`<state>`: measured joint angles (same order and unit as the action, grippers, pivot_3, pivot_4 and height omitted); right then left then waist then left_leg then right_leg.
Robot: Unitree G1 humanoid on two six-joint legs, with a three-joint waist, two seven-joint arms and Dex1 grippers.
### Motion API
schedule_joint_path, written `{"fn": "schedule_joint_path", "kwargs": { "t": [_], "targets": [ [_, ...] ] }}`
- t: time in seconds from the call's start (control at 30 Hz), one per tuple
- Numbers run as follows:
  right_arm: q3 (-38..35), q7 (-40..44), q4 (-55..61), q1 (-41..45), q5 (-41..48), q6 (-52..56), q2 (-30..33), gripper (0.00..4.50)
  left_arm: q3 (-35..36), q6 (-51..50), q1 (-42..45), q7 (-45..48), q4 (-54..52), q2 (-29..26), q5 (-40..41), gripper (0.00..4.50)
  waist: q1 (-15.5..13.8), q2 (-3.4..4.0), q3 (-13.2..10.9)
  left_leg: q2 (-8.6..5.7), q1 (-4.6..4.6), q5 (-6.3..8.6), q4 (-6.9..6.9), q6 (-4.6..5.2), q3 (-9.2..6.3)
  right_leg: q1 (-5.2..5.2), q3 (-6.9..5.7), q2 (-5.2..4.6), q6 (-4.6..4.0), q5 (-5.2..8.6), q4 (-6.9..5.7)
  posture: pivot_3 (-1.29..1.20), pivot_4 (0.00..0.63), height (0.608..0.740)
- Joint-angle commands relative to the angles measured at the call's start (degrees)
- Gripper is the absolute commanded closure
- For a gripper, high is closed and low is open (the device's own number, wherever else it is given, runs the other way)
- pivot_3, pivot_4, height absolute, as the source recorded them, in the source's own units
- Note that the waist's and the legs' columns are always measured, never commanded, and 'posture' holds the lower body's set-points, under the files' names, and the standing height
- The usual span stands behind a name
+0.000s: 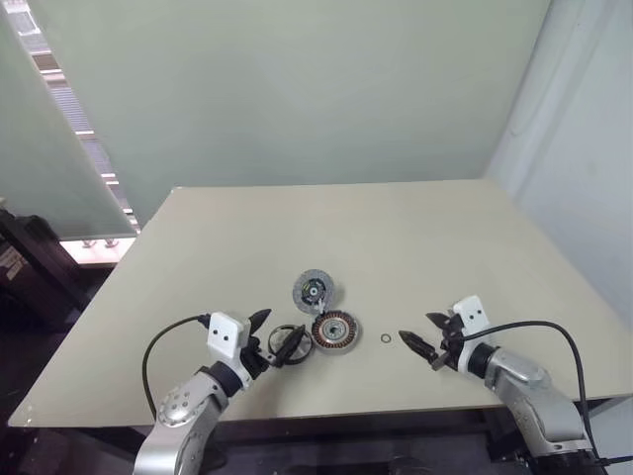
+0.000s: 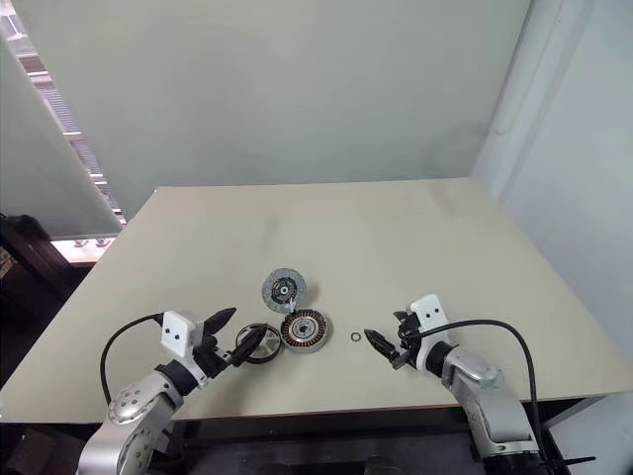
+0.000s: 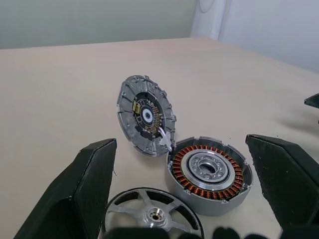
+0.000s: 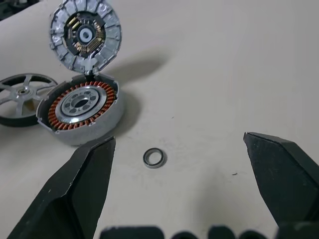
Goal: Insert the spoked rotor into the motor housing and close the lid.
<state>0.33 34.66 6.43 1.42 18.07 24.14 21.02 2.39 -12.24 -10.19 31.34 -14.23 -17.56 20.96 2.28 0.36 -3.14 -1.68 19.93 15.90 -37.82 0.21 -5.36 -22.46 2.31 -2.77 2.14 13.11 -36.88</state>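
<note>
Both grippers stand released and empty: the left gripper (image 1: 275, 334) frames the spoked rotor (image 3: 153, 215), flat on the table (image 1: 415, 237) just beside the motor housing (image 3: 209, 172) (its lid (image 3: 146, 115) propped upright against it). Pickup seems not yet begun; next, the left fingers must clench the rotor's rim, while the right gripper (image 1: 419, 334) waits near a small loose ring (image 4: 154, 158).

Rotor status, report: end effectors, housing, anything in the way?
Both end effectors, left and right, open, empty. Spoked rotor on table beside motor housing, not inserted. Lid stands open. Small loose ring nearby.
</note>
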Motion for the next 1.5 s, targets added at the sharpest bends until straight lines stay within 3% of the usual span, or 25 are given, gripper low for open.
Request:
{"fn": "schedule_joint_path", "kwargs": {
  "t": [0.03, 0.23, 0.6, 1.5],
  "targets": [
    [-0.6, -0.5, 3.5, 0.7, 0.9, 1.0, 0.1, 0.0, -0.7, 0.7, 0.5, 1.0, -0.6, -0.4, -0.2, 0.05, 0.0, 0.0, 0.0, 0.0, 0.0, 0.0, 0.0, 0.0, 0.0, 0.0, 0.0, 0.0, 0.0, 0.0, 0.0, 0.0, 0.0, 0.74],
    [2.3, -0.8, 2.2, 0.9, -1.3, 1.5, 0.2, 0.0, -1.9, -0.3, -0.7, 3.5, -0.4, -2.9, -1.0, 0.05, 0.0, -0.02, 0.0, 0.02, 0.01, 0.0, -0.01, 0.0, 0.03, 0.0, 0.0, 0.0, -0.01, 0.01, 0.02, 0.0, 0.0, 0.74],
    [7.4, -1.6, -10.8, 5.7, -7.5, -5.9, -3.3, 0.0, -4.5, -3.5, -2.6, 6.1, -1.6, -5.0, -0.9, 0.05, 0.1, -0.03, -0.1, 0.08, 0.01, 0.0, 0.0, 0.0, 0.07, -0.03, -0.02, 0.01, -0.01, 0.01, 0.04, 0.0, 0.0, 0.74],
    [8.6, -1.7, -23.4, 9.8, -12.0, -12.8, -8.3, 0.0, -6.4, -3.2, -3.6, 5.9, -1.7, -4.8, -1.3, 0.05, 0.3, -0.02, -0.1, 0.08, -0.01, 0.01, 0.0, 0.01, 0.05, -0.02, 0.0, 0.04, -0.01, 0.0, 0.03, 0.0, 0.0, 0.74]
  ]
}}
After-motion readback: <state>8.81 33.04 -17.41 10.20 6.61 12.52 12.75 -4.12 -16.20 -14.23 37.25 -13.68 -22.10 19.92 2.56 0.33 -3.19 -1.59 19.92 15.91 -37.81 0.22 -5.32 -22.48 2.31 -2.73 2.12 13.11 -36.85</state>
